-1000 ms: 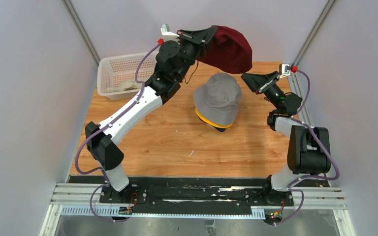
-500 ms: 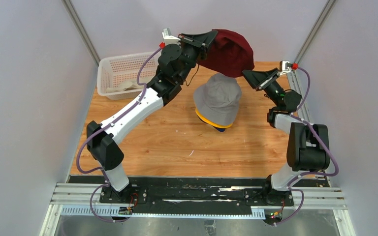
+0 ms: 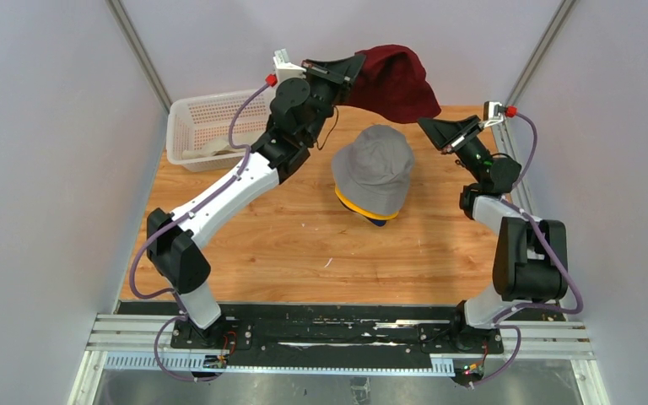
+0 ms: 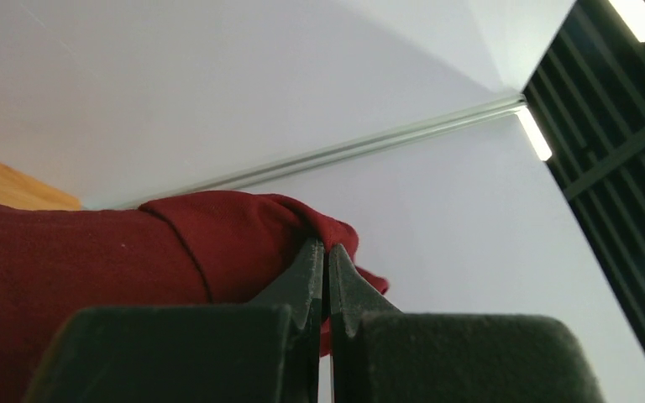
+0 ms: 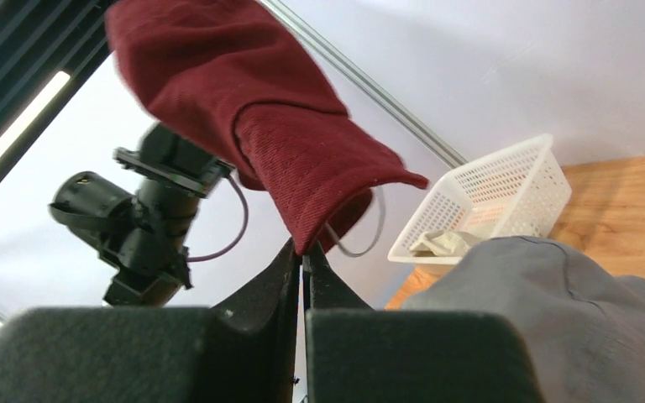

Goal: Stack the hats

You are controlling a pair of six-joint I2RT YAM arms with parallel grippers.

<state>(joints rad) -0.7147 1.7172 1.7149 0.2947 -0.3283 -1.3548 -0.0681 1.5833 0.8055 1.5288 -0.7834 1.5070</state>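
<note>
The dark red hat [image 3: 392, 80] hangs in the air at the back, stretched between both arms. My left gripper [image 3: 359, 61] is shut on its left brim, with red cloth [image 4: 92, 269] bunched at the closed tips [image 4: 327, 249]. My right gripper [image 3: 426, 123] is shut on the lower right brim edge, and the hat [image 5: 243, 92] rises from its tips [image 5: 302, 249]. Below stands the stack: a grey hat [image 3: 375, 159] on top, a yellow brim [image 3: 356, 207] and a bit of navy [image 3: 375, 222] under it. The grey hat [image 5: 554, 311] lies just left of my right fingers.
A white perforated basket [image 3: 187, 114] stands at the back left of the wooden table [image 3: 304, 253], with a beige hat [image 3: 213, 150] inside. The right wrist view shows the basket [image 5: 512, 180] and the beige cloth [image 5: 441, 242]. Grey walls close in on both sides.
My right gripper moved up to the red hat's hanging brim and shut on it. My left gripper sank slightly, still holding the hat.
</note>
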